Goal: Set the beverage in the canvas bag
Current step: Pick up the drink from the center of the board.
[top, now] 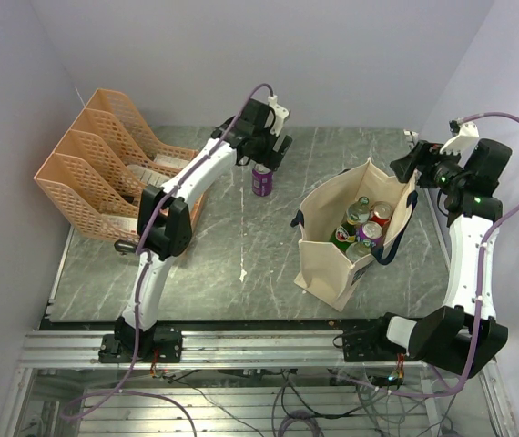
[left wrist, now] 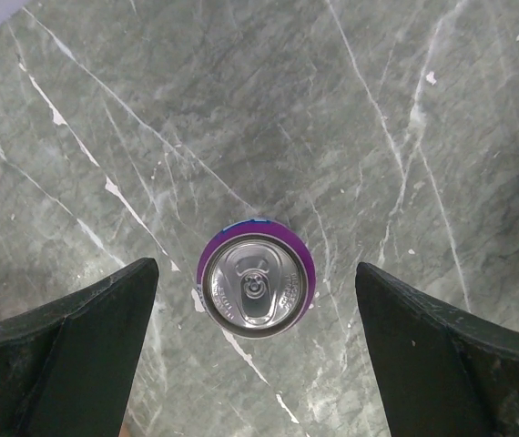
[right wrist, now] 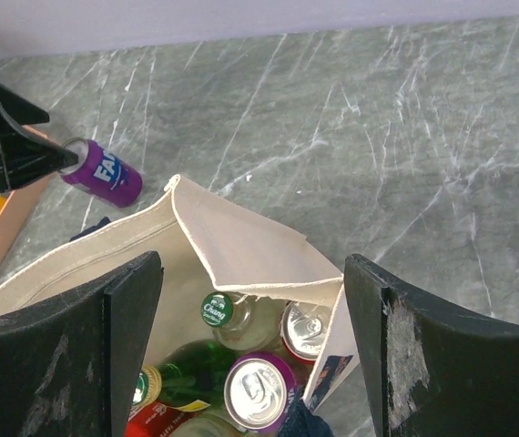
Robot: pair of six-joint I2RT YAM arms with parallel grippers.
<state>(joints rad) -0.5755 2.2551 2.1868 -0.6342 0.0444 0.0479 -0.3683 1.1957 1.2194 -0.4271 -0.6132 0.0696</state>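
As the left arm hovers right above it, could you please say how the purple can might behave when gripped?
The purple can stands upright and its top looks sealed, so it is probably full and heavy for its size. Its smooth round wall may slip, or tip if nudged off-centre. Tipped, it would likely roll.

Support surface: one table (top: 223, 264), grey-green stone pattern with white veining, walls close behind and to either side.

Items resting directly on it, located from the table centre in the overhead view:
- 12 o'clock: purple can (top: 261, 181), upright, silver top with tab unopened (left wrist: 256, 286), bare table all round it.
- 3 o'clock: canvas bag (top: 332, 264), cream, standing with mouth open, well apart from the can.
- 10 o'clock: orange file trays (top: 86, 173), a row at the left edge.
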